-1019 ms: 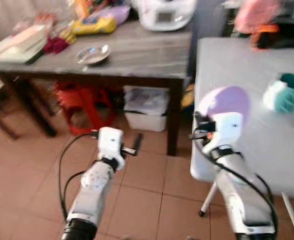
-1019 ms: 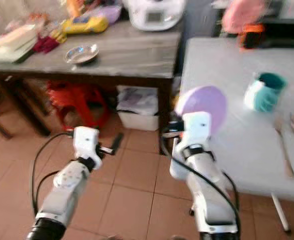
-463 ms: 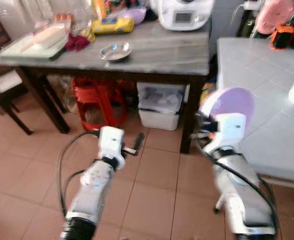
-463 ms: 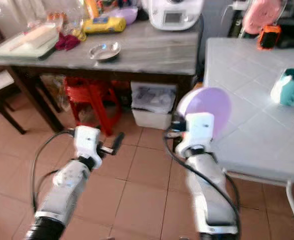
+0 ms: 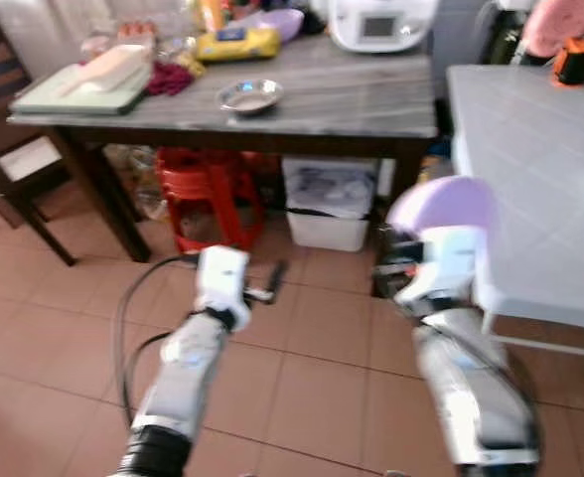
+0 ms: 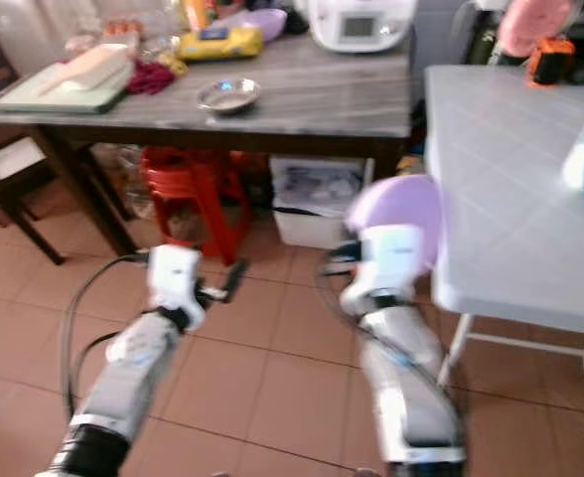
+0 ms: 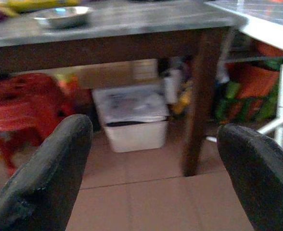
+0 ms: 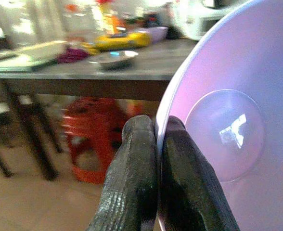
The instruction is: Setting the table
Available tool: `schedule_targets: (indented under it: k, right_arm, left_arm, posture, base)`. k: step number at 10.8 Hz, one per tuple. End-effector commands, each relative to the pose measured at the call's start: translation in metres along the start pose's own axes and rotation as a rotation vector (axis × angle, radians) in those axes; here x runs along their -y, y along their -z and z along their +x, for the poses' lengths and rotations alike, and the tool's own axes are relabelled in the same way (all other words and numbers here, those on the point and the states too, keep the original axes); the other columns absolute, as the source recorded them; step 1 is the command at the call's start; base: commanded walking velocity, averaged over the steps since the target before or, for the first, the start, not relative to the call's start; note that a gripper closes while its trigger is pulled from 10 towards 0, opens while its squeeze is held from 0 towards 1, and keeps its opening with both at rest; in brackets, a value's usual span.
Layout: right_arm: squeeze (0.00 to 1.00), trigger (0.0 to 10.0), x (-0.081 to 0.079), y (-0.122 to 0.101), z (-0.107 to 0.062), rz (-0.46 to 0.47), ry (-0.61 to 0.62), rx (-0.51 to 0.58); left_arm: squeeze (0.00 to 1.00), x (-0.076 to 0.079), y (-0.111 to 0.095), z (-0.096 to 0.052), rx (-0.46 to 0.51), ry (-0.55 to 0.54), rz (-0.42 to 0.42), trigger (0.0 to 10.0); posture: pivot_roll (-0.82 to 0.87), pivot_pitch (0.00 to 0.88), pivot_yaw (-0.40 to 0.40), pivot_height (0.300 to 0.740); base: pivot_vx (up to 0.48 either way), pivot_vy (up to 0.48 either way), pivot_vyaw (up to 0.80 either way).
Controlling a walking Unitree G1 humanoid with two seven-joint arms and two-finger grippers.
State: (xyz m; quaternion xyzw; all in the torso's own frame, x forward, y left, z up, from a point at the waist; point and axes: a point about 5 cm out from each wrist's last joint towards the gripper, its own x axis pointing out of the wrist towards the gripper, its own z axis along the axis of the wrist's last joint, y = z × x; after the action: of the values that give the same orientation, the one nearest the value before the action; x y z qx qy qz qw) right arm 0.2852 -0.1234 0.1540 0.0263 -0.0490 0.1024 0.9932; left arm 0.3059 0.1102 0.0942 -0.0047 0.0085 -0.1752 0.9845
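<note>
Right hand (image 8: pixel 156 144) pinches lilac bowl (image 8: pixel 228 120) rim — left hand (image 7: pixel 151 159) wide, holding nothing, over floor.

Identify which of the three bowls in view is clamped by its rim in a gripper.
The large lilac bowl, pinched at its rim by the right gripper. The metal bowl and the small purple bowl both rest free on the dark wooden table.

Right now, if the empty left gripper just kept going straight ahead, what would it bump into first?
Probably the white bin under the dark table. The open left gripper points low, beneath the tabletop, though depth is hard to judge.
</note>
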Motion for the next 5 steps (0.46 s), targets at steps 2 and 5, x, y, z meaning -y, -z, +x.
schedule_targets:
  k: [2,5]
  right_arm:
    - [0.00,10.0,0.0052,-0.0025,0.0003,-0.014,0.017,0.013]
    - [0.00,10.0,0.0050,-0.0022,0.0012,-0.012,0.020,0.012]
  left_arm:
    - [0.00,0.0036,0.0008,0.0013,-0.001,0.007,0.000,10.0]
    - [0.00,0.0039,0.0000,0.0019,0.003,0.010,0.002,10.0]
  posture:
    - [-0.13,0.068,0.123,0.740]
    - [-0.12,0.069,0.126,0.740]
  base:
    - [0.000,0.330,0.00]
    - [0.000,0.335,-0.27]
